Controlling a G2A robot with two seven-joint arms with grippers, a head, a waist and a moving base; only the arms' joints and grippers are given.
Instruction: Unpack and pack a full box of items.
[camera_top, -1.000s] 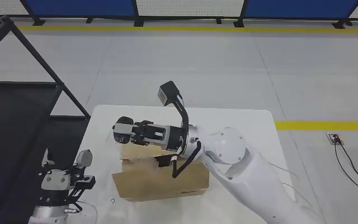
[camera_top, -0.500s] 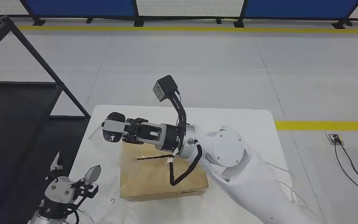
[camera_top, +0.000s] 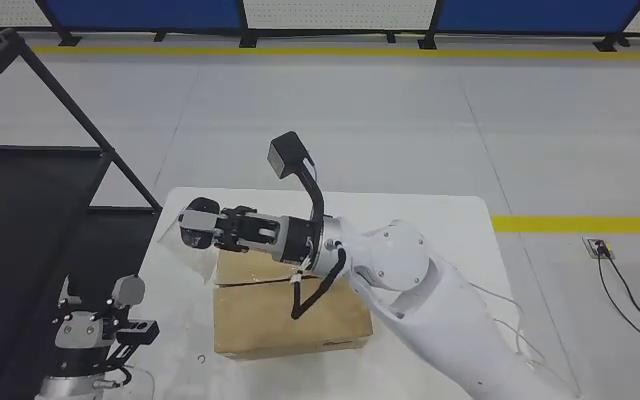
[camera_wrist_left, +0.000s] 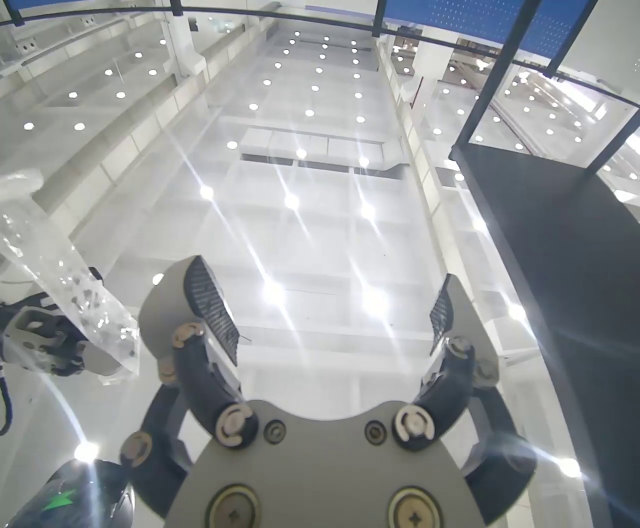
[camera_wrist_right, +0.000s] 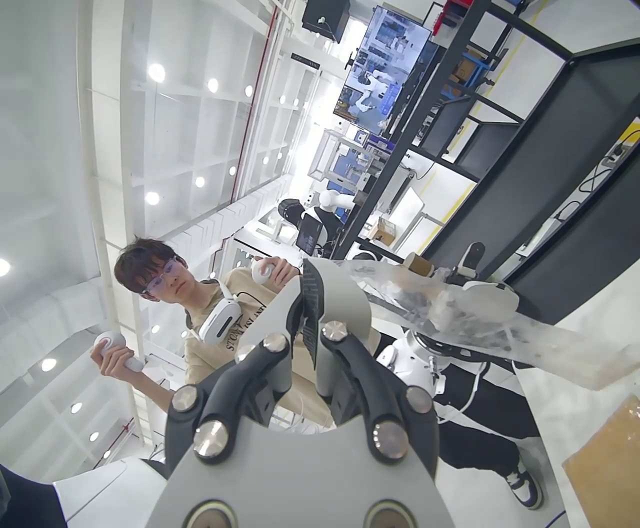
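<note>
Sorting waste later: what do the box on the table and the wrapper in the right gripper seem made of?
Box: likely cardboard, matte brown, with a flap seam across the top. Wrapper in the right gripper: probably thin plastic film, clear, glossy, crinkled; you can see through it.

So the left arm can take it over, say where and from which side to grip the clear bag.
Grip the clear bag on its free stretch beyond the right tool, which pinches one end. Come from below with the open left tool, probably: it points upward, and the bag hangs down.
</note>
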